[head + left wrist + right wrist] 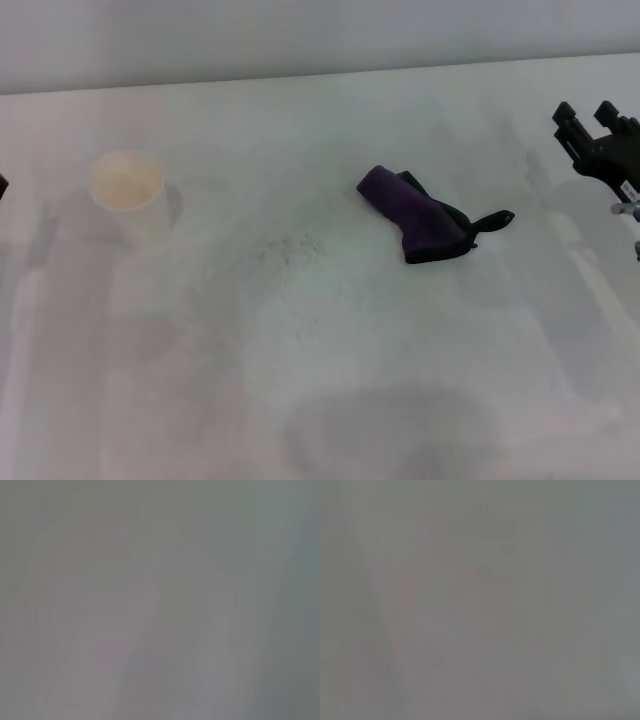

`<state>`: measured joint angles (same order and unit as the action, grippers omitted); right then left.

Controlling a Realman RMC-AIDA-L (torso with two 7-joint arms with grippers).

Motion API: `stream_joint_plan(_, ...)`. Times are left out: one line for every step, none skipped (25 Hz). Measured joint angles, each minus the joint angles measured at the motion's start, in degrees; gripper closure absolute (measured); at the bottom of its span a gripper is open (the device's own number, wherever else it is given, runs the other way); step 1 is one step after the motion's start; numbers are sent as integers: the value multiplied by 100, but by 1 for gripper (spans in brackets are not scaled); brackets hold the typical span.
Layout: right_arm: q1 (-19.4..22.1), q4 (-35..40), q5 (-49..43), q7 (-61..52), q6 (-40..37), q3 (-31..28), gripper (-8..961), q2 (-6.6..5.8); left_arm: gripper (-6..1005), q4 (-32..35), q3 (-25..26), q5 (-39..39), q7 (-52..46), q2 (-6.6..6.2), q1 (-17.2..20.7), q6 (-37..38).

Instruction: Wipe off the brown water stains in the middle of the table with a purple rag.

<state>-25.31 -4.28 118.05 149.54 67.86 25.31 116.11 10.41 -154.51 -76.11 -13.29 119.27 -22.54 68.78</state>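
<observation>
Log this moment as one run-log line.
stage: pre-grasp | purple rag: on table, untouched | stain: faint, unwiped | right gripper: beside rag, apart | left gripper: barely in view | paper cup: upright

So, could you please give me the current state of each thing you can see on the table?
purple rag: bunched up, lying loose on the table, untouched.
brown water stains: faint speckled patch left of the rag.
paper cup: upright, open.
right gripper: at the right edge, apart from the rag, holding nothing.
left gripper: barely in view.
</observation>
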Motion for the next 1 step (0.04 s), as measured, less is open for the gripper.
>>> stream_joint_plan(-10,-9,-8,2,-12,14,317,2,111,16,0,0,-2,-1,-29,0)
